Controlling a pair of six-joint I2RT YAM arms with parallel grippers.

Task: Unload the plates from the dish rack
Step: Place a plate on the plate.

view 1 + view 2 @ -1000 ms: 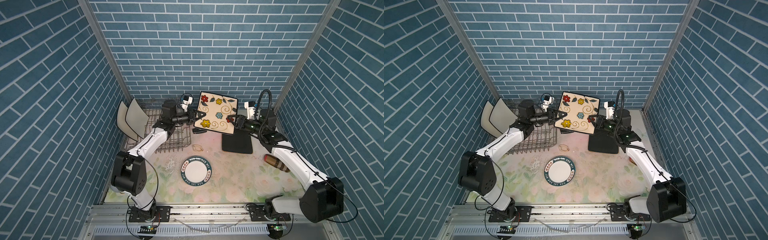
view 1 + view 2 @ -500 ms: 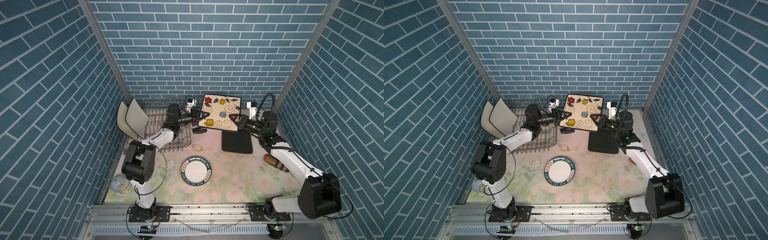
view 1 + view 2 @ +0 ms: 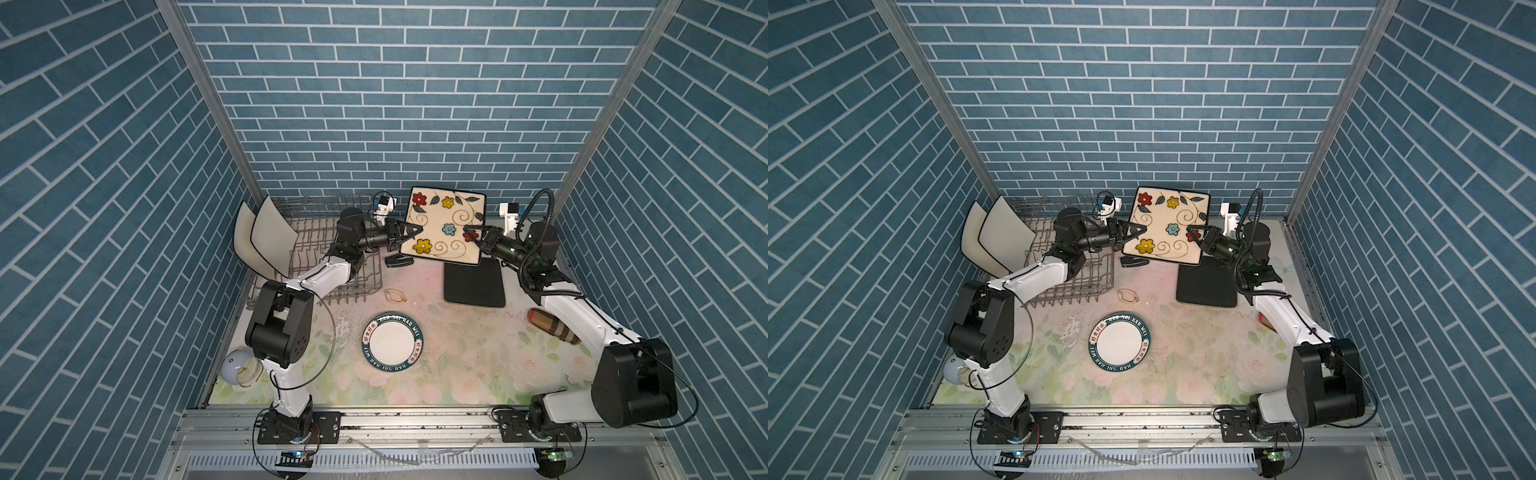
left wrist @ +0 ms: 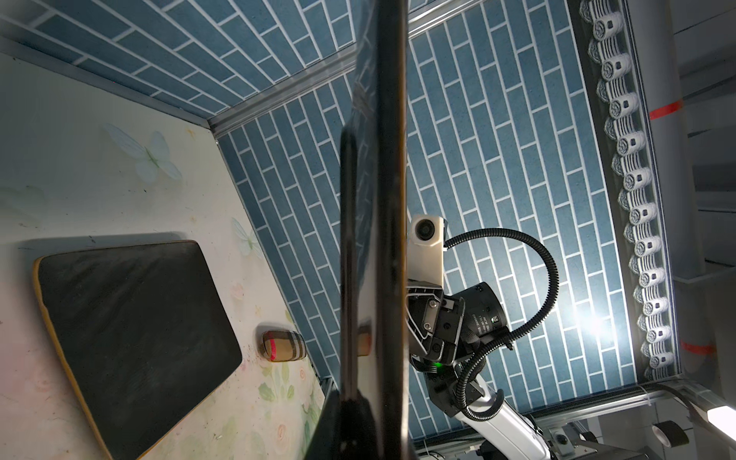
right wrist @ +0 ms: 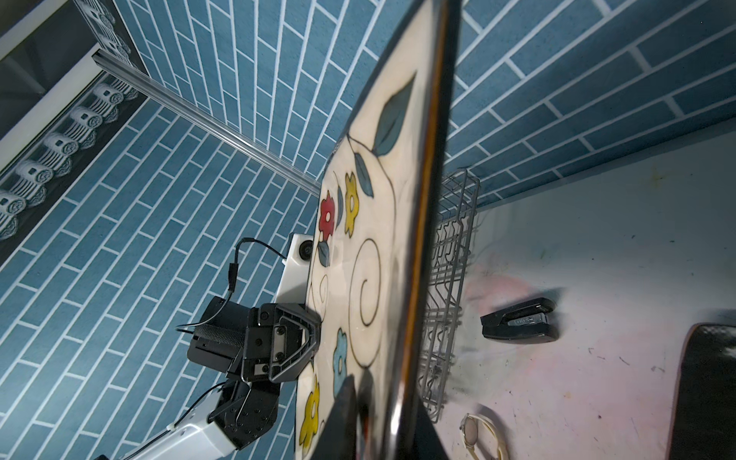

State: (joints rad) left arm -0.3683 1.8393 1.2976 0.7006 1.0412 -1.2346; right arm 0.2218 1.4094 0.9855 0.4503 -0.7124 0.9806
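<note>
Cream flowered plate [image 3: 442, 224] between both end effectors [image 3: 415, 230] [image 3: 471, 232]

Both top views are evenly lit from above and sharp, with only faint shadows on the table [image 3: 457, 361]. From my left wrist a lamp [image 4: 593, 324] flares white, and the plate [image 4: 374, 179] close up is a dark, glossy blur. From my right wrist its edge smears out of focus, and the brick lines of the wall [image 5: 159, 199] curve.
</note>
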